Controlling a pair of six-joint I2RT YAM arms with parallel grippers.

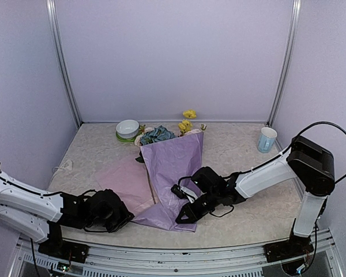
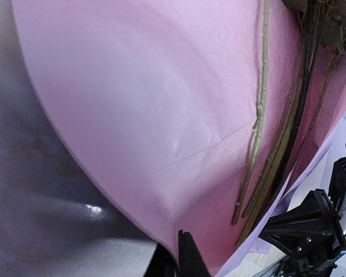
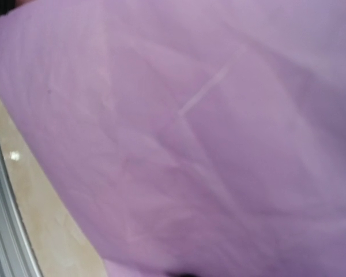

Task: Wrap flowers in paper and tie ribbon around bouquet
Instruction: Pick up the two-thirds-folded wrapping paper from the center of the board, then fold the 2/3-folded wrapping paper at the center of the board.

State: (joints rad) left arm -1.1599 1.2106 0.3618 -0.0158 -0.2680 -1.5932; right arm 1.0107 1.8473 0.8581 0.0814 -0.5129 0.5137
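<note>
the paper (image 1: 173,167) lies at the centre of the top view, one sheet. its right half is folded up into a lilac flap whose long left edge slants down towards the near side. the paler left half lies flat on the table (image 1: 242,167). the sheet's lowest edge stops just short of the table's near rail.

the flowers (image 1: 157,135), one bunch, poke out at the flap's top, a blue head left of two spots of yellow. in the left wrist view their stems (image 2: 259,115) run down the right of the frame over the sheet: one pale stem apart, then a tight cluster i cannot count.

the left gripper (image 1: 128,218) sits at the lower left, at the flat half's near edge. its wrist view shows two dark fingertips (image 2: 189,257) almost meeting, with the paper's curved rim pinched between them. the right gripper (image 1: 183,217) is at the flap's lower right corner, jaws closed on the paper. lilac sheet fills its wrist view but for a strip of table at the lower left.

a broad stretch of beige table lies between the flap's right edge and one pale blue cup (image 1: 267,139) at the upper right. one white bowl (image 1: 127,127) stands just left of the flower heads. two arms reach in, one from each side.
</note>
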